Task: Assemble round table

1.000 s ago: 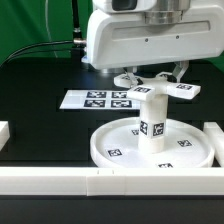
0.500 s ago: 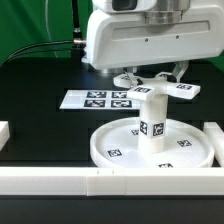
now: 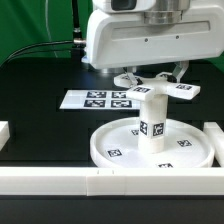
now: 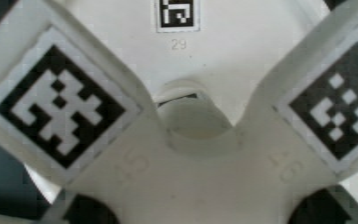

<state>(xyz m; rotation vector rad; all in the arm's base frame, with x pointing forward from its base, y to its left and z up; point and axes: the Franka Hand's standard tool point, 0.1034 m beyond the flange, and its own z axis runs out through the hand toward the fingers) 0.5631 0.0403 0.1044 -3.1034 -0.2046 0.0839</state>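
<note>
The large rimmed round disc (image 3: 104, 150) lies on the black table. The short cylindrical leg (image 3: 152, 120) stands upright at its middle. The cross-shaped four-armed piece (image 3: 161, 90) sits level on top of the leg. My gripper (image 3: 153, 79) hangs straight over it, and its dark fingers flank the piece's hub. In the wrist view the cross-shaped piece (image 4: 194, 150) fills the frame, with tagged arms spreading out and a solid hub at its centre. My gripper (image 4: 202, 212) appears shut on it, with the dark fingertips (image 4: 73, 210) just showing at the frame edge.
The marker board (image 3: 93, 99) lies flat behind the disc toward the exterior view's left. Long white border rails run along the front (image 3: 100, 181), with one at the exterior view's right (image 3: 214, 135) and a short end at the left (image 3: 3, 130).
</note>
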